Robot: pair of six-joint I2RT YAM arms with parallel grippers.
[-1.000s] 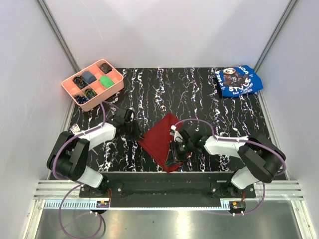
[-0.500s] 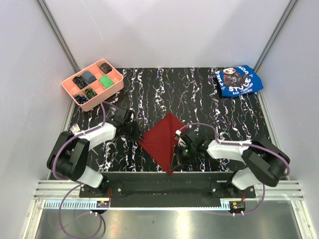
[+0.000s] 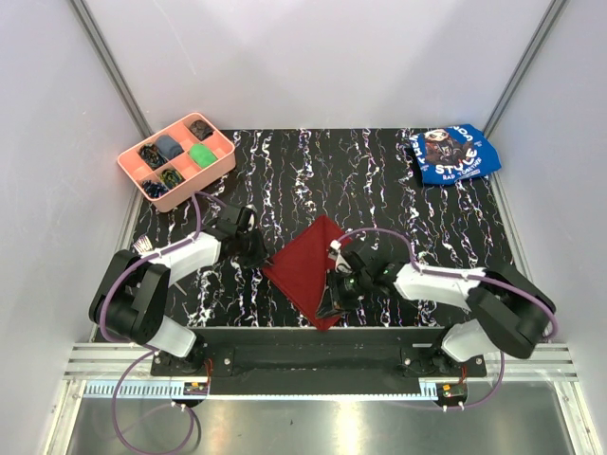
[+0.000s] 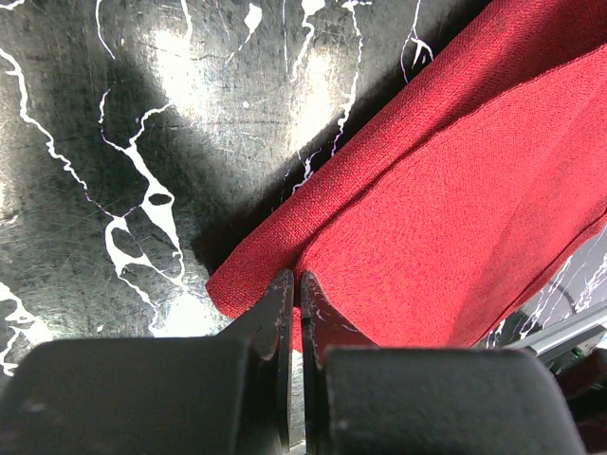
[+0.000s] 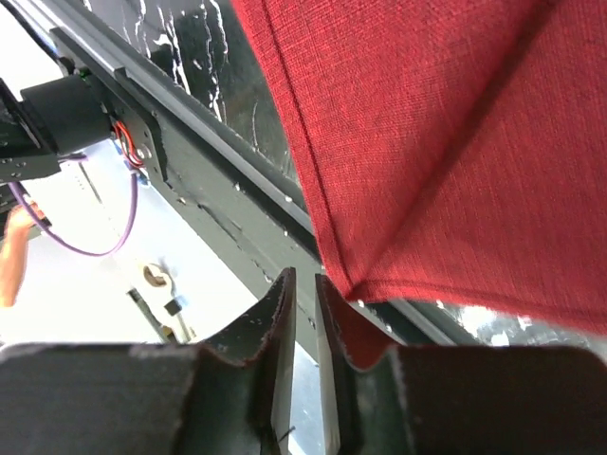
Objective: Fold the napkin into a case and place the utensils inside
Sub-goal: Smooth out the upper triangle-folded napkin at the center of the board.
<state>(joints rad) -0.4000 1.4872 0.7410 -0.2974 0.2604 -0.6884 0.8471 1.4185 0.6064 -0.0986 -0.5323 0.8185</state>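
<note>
On the surface (image 3: 379,180): napkin (image 3: 308,265) folded, lying diagonally.
Left pincer (image 4: 293,281): closed, pinching napkin's corner.
Right pincer (image 5: 302,276): barely parted, beside near corner.

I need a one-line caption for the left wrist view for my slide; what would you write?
Left gripper closed on a corner of the folded red napkin, black marbled table beneath.

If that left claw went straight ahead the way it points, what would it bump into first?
The napkin: the left gripper, shut, sits at its folded edge, so it would likely push into cloth at once.
</note>
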